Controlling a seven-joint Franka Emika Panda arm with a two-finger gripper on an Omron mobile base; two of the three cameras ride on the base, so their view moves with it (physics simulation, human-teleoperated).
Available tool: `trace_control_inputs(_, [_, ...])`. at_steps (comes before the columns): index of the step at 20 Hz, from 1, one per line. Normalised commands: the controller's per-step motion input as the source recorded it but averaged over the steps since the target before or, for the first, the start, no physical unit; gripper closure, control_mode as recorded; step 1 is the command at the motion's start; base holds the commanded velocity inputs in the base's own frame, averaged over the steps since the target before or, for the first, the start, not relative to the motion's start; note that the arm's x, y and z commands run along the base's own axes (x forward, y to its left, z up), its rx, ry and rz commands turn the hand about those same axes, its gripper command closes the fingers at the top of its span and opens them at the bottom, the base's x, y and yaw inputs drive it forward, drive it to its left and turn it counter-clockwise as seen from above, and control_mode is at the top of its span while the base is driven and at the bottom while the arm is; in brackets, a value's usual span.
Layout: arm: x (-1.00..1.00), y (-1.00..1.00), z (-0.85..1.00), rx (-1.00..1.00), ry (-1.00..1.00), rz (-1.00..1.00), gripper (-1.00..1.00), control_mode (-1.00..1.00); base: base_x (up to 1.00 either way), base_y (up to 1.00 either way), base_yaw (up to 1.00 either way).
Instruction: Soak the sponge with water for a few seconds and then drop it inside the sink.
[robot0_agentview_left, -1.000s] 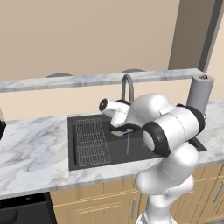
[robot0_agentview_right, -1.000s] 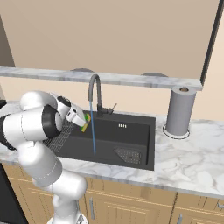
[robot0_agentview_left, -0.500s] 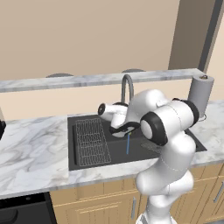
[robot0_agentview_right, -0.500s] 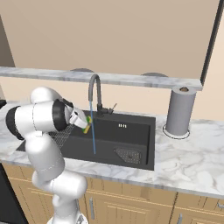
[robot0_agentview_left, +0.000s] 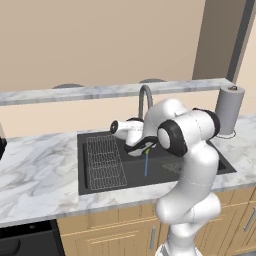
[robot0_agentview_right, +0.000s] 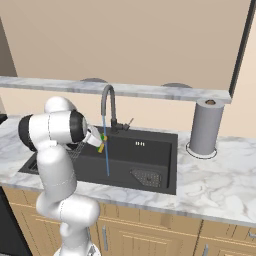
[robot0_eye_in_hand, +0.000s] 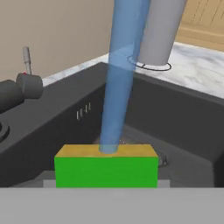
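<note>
The sponge (robot0_eye_in_hand: 106, 170) sits under the water (robot0_eye_in_hand: 120, 78) — in the hand view the blue stream lands on its yellowish top edge, near the middle, with the green face below. In the right base view the sponge (robot0_agentview_right: 102, 142) shows as a small green-and-yellow block at the gripper (robot0_agentview_right: 100, 142), right on the line of the stream (robot0_agentview_right: 106, 150), up above the sink (robot0_agentview_right: 155, 142) floor. The jaws are pressed in on the sponge, pinching it between the tips. In the left base view the gripper (robot0_agentview_left: 146, 148) hangs over the middle of the sink (robot0_agentview_left: 100, 182), just under the faucet (robot0_agentview_left: 144, 97), and the stream (robot0_agentview_left: 146, 165) runs on below it into the basin.

A wire rack (robot0_agentview_left: 104, 161) lies in the left part of the basin. A mesh drain (robot0_agentview_right: 146, 177) sits on the floor toward the right. On the counter (robot0_agentview_right: 220, 180) to the right of the sink stands a grey paper towel roll (robot0_agentview_right: 204, 128) — well apart from the arm.
</note>
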Motion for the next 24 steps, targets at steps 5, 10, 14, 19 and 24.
trace_control_inputs(5, [0.27,0.0,-0.09,-0.01,0.0,0.0,1.0,-1.0,0.0,0.0,0.0])
trace_control_inputs(10, [0.23,0.0,-0.04,0.0,0.03,0.0,1.0,-1.0,0.0,0.0,0.0])
trace_control_inputs(14, [0.22,0.0,-0.1,0.0,0.02,0.0,1.0,-1.0,0.0,0.0,0.0])
trace_control_inputs(19, [0.01,0.0,-0.23,0.0,0.0,-0.01,1.0,-1.0,0.0,0.0,0.0])
trace_control_inputs(24, [-0.17,0.0,-0.12,0.0,0.0,-0.05,1.0,-1.0,0.0,0.0,0.0])
